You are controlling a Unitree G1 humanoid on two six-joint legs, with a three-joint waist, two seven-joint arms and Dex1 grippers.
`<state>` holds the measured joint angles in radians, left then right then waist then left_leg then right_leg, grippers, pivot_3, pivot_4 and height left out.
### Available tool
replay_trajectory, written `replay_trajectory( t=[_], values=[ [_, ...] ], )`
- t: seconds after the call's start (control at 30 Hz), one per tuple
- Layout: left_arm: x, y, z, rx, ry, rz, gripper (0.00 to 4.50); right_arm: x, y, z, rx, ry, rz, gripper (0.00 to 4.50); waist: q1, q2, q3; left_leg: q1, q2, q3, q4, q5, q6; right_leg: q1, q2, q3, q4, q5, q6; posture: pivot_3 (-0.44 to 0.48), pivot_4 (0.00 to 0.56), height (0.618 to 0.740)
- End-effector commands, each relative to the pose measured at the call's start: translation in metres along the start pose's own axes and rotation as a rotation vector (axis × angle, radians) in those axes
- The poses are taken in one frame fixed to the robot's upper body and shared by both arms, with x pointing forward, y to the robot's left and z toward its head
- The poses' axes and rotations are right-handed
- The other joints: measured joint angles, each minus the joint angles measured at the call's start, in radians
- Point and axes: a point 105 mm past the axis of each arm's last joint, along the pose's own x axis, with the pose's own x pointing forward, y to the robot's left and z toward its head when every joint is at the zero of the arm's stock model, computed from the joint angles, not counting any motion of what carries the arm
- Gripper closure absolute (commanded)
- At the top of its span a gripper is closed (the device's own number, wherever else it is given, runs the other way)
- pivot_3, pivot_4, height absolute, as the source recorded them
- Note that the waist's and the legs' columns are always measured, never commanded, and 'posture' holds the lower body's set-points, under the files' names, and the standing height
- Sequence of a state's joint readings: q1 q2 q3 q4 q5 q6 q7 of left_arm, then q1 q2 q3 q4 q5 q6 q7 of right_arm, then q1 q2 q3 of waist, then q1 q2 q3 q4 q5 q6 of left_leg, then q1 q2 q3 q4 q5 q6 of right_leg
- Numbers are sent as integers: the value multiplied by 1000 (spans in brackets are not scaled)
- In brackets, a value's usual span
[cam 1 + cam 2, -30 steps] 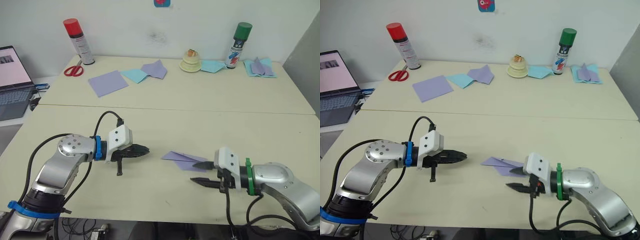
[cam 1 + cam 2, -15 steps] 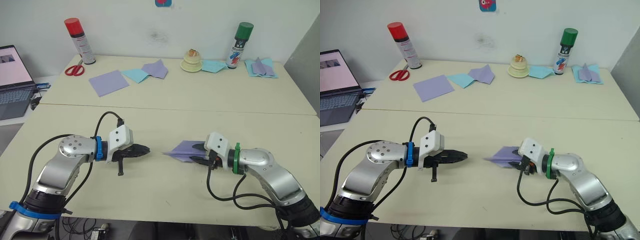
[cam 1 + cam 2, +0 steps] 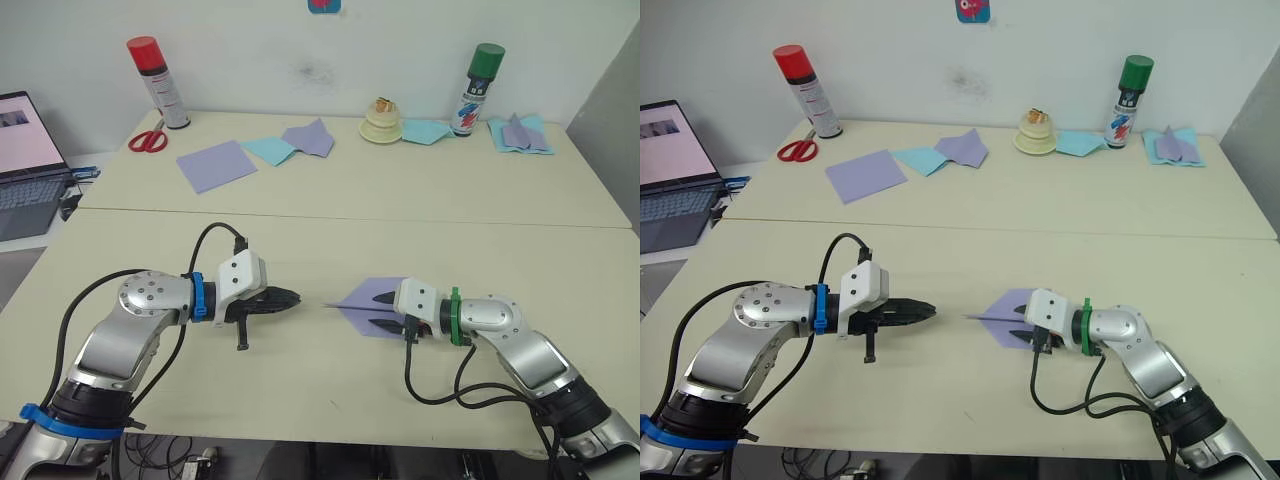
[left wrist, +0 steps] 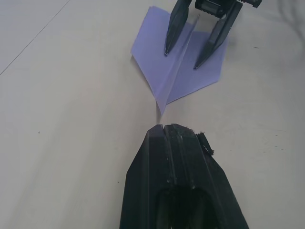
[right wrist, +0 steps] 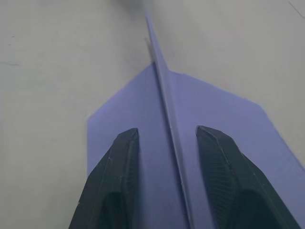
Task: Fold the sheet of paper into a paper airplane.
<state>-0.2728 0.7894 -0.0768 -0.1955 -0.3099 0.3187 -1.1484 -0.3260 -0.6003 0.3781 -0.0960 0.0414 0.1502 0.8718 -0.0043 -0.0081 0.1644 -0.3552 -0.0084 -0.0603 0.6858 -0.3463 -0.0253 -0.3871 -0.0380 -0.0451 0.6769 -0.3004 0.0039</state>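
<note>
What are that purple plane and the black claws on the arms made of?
The paper airplane looks like thin matte lavender paper: it holds sharp creases and a raised centre ridge. The fingers of the right gripper look like hard black plastic, slightly ribbed with a dull sheen; the left gripper looks alike, though rubber coating can't be excluded.

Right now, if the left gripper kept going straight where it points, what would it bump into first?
Probably the paper airplane: the shut left gripper aims at its pointed nose, with bare table between. Beyond it sits the right gripper.

Bare table (image 3: pixel 300 250) between left gripper (image 3: pixel 290 298) and paper airplane (image 3: pixel 370 298), spray cans (image 3: pixel 157 82), scissors (image 3: pixel 147 141), loose sheets (image 3: pixel 216 164) crowding far edge
</note>
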Motion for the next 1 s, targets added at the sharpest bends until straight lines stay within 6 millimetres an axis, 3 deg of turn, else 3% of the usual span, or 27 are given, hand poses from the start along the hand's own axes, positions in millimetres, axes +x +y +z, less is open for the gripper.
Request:
replay_trajectory(
  t=[0.03, 0.13, 0.33, 0.5, 0.63, 0.83, 1.0],
  values=[
    [-3, -1, 4, 30, -6, 3, 4500, 2, 2, -1, -1, -22, 0, 2497, -1, 0, 0, 0, 0, -1, 1, 0, 0, 0, 0, -1, 1, 0, 0, 0, 150, 717],
    [-3, -1, 3, 29, -3, 3, 4500, 3, 0, -1, 9, -40, -8, 2497, 0, 0, 0, -1, 1, -1, 7, 0, 0, -1, 1, -1, 4, 0, 0, 0, 150, 717],
    [-3, -1, 3, 30, -2, 0, 4500, 4, -1, -3, 25, -42, -11, 4466, 1, 0, 0, -2, 0, -1, 9, 0, 0, -1, 1, 0, 4, 0, 0, 0, 150, 717],
    [-4, -1, 8, 19, -27, -3, 4500, -2, -9, -3, 67, -48, -87, 4466, 3, 0, 0, -3, 0, -1, 10, 0, 0, -2, 1, 0, 4, 0, 0, 0, 150, 717],
    [-4, 3, 20, -2, -75, -1, 4500, -26, -24, -7, 184, -38, -291, 4466, 11, 0, 0, -5, 0, -1, 11, 0, 0, -2, 0, 0, 4, 0, 0, 0, 150, 717],
    [5, 7, 37, -21, -140, -22, 4500, -79, -34, -37, 483, 54, -728, 4466, 17, 0, 0, -6, -1, -2, 11, 0, 0, -2, 0, 0, 4, 0, 0, 0, 150, 717],
    [13, 11, 47, -25, -183, -32, 4500, -90, -38, -50, 665, 76, -920, 4466, 4, 1, 0, -5, 0, -2, 11, 0, 0, -2, 1, 0, 5, 0, 0, 0, 150, 717]
  ],
)
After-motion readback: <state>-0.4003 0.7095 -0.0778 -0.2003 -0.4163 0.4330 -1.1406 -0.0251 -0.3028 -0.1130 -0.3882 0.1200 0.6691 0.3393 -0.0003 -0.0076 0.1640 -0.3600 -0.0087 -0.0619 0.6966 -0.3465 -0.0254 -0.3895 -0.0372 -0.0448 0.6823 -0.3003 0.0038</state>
